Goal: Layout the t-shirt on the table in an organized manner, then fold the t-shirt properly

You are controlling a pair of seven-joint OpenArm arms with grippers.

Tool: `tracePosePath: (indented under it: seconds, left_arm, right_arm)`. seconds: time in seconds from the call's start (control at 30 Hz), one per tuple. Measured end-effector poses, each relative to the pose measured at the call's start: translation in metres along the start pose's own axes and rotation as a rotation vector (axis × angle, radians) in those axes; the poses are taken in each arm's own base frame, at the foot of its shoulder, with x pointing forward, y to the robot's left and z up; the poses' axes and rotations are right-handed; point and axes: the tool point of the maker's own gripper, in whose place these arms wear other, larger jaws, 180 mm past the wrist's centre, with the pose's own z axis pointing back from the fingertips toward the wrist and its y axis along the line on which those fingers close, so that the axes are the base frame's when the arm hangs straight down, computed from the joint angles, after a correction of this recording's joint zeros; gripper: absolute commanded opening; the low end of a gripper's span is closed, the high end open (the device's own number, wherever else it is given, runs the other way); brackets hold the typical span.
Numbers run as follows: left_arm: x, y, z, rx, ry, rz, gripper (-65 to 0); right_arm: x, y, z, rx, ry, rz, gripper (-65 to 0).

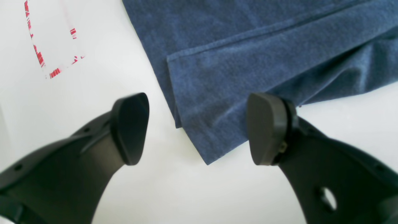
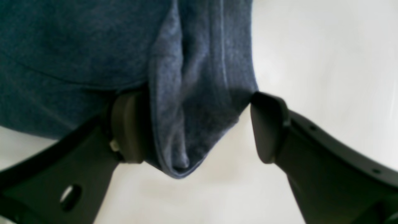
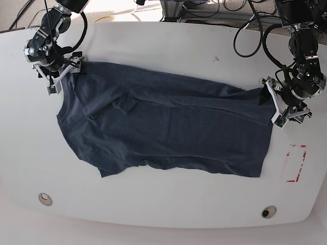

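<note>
The t-shirt (image 3: pixel 168 127) lay spread on the table (image 3: pixel 168 46), partly folded over near one sleeve. The left gripper (image 1: pixel 197 129) stood released over a corner of the cloth. The right gripper (image 2: pixel 199 127) was also released, with a bunched edge between its fingers.

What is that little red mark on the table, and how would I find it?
Start at the large white smooth tabletop and go to the hem end of the dark navy-blue t-shirt. Just past it, near the table edge, sits a small red rectangle outline, the only coloured marking there, unlike the two round holes.
</note>
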Motion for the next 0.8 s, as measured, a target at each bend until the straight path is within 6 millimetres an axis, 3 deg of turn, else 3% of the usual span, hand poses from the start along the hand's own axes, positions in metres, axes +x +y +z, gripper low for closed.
tracePosePath:
  seconds: [0.07,0.13,0.27,0.37,0.6,0.8]
  left_arm:
    - [0.000,0.000,0.000,0.001,0.000,0.001,-18.5]
    - [0.000,0.000,0.000,0.001,0.000,0.001,-18.5]
    - [-0.005,0.003,0.002,0.008,0.007,0.014,-18.5]
    - [-0.012,0.007,0.005,0.023,0.019,0.030,-18.5]
    - [-0.019,0.017,0.011,0.049,0.014,0.066,-18.5]
    - [-0.047,0.024,0.011,0.071,0.069,0.147,-18.3]
  right_arm:
    - [0.001,0.002,-0.001,0.004,-0.007,-0.002,-21.7]
    - [0.002,0.003,-0.002,0.008,-0.013,-0.004,-28.7]
    - [0.001,0.005,-0.003,0.018,-0.020,-0.005,-48.7]
    - [0.002,0.004,-0.003,0.019,-0.022,-0.005,-58.8]
    - [-0.002,-0.001,-0.001,0.012,-0.016,0.020,-56.9]
    - [-0.003,-0.004,0.000,0.001,0.001,0.039,-56.8]
